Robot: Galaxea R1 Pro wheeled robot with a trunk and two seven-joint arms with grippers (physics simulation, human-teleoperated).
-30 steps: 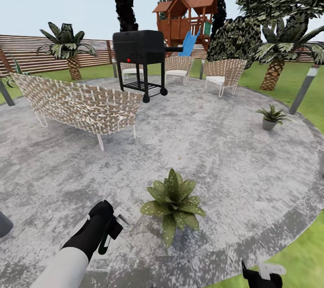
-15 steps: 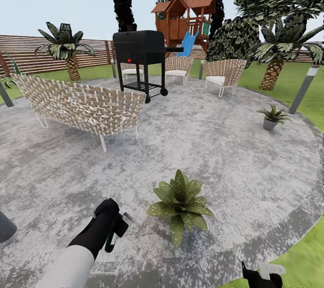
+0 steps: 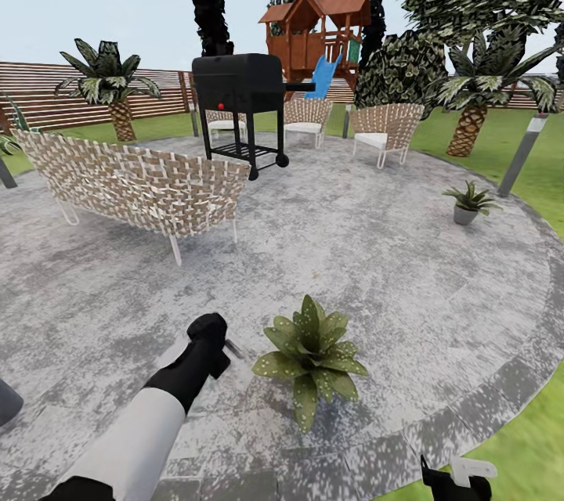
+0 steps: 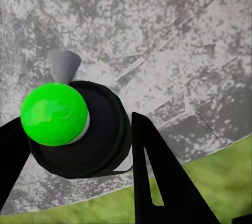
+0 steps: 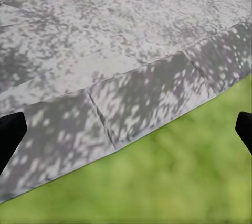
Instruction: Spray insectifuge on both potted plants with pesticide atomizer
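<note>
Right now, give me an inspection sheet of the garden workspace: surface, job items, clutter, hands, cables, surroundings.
Surface: round grey stone patio, lawn beyond its edge.
Job's things: pesticide atomizer clamped in the left hand, green cap toward the wrist camera; near potted plant just right of it; far potted plant by the patio's right edge.
Clutter: woven bench, black grill, woven chairs.
Hands: left hand shut on the atomizer, beside the near plant; right hand low over the patio edge, fingers wide apart.
Cables: nothing seen.
Surroundings: slat fence, palms, wooden playhouse, grey bollard lamp.
</note>
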